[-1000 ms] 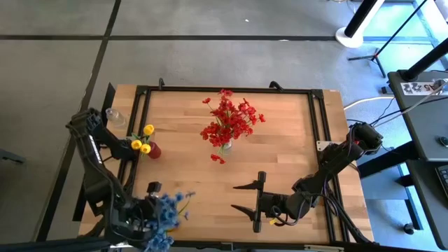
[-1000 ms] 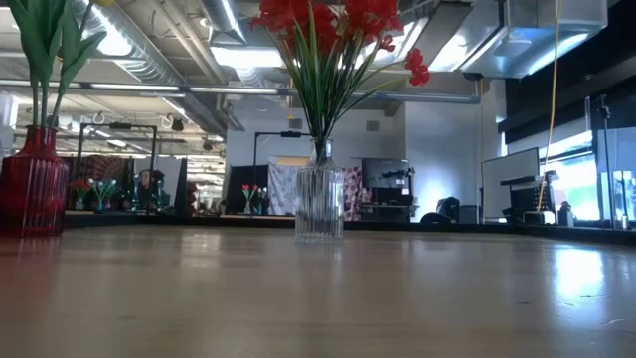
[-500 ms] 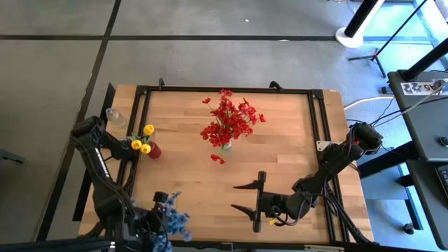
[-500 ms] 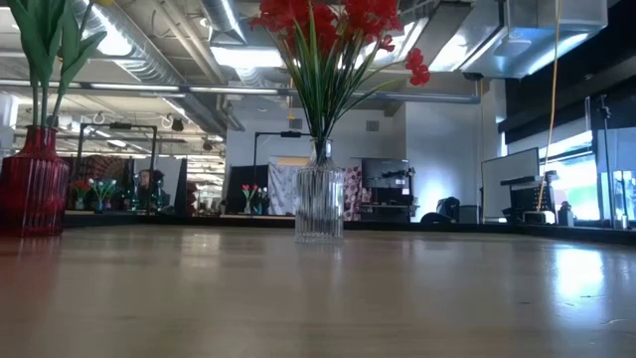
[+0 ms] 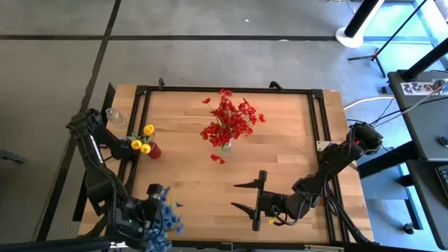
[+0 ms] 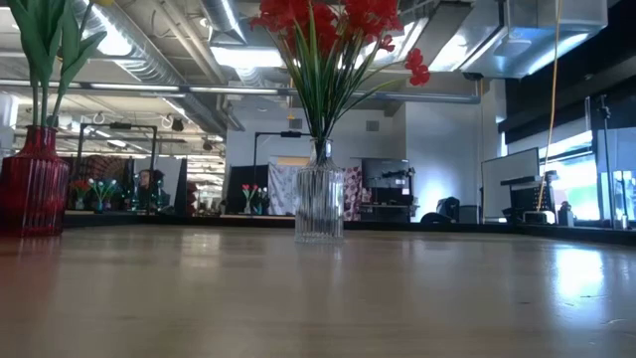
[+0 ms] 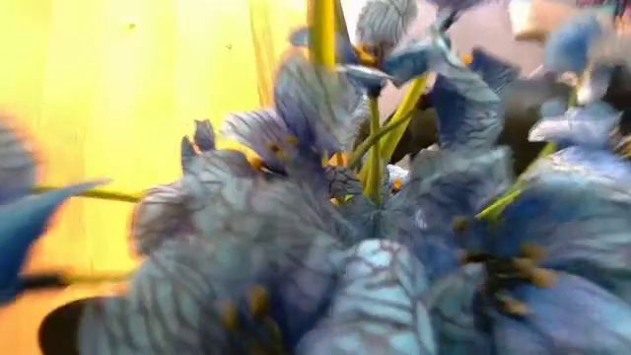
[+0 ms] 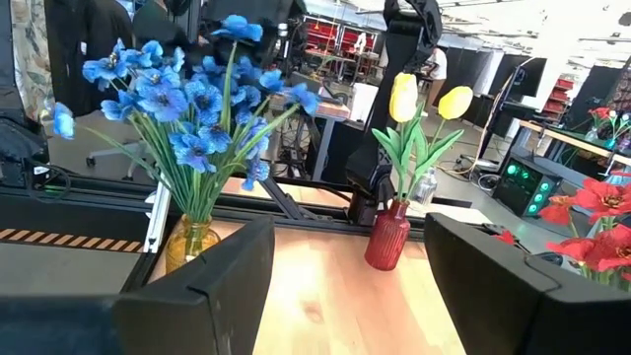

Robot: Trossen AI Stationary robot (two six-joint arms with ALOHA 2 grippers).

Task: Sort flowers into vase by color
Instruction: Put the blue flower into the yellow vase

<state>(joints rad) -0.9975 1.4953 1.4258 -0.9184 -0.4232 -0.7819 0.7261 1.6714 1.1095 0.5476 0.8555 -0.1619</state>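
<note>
1. The left gripper [image 5: 148, 222] is masked by the blue flowers [image 5: 165, 217] at the table's 7 o'clock corner; whether its fingers are parted or closed cannot be told.
2. Against half a second earlier, the blue cluster is seen shifted slightly up-table.
3. The blue flowers are held in an amber vase [image 8: 191, 240]; yellow flowers [image 5: 142, 141] are held in a red vase [image 5: 154, 150] at 9 o'clock; red flowers [image 5: 231, 120] are held in a clear vase [image 6: 319, 204] near centre.
4. The right gripper [image 5: 256, 201] is seen at 5 o'clock, fingers spread, nothing gripped.
</note>
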